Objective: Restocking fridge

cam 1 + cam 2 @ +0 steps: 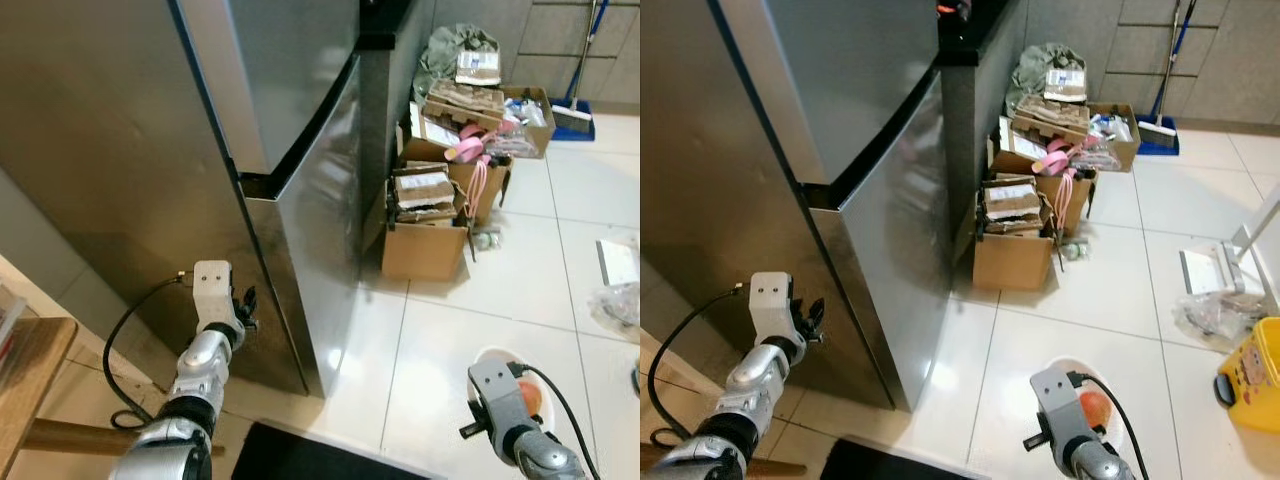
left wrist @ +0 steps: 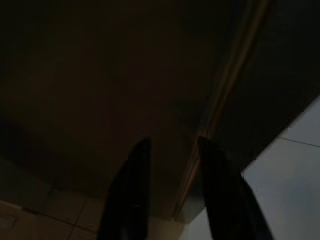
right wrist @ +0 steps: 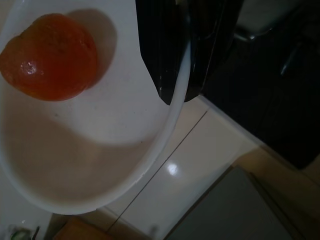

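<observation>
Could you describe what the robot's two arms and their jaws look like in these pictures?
Both arms are silver metal with ribbed, segmented joints. The left arm ends in a white boxy wrist block, with a black cable looping from it. The right arm carries a grey wrist block and its own black cable. Each ends in long black fingers, tapering toward the tips.

You have a tall steel fridge (image 1: 180, 130) ahead, doors closed. Your right pincer (image 3: 175, 97) pinches the rim of a white bowl (image 3: 75, 150) holding one orange fruit (image 3: 50, 62).
</observation>
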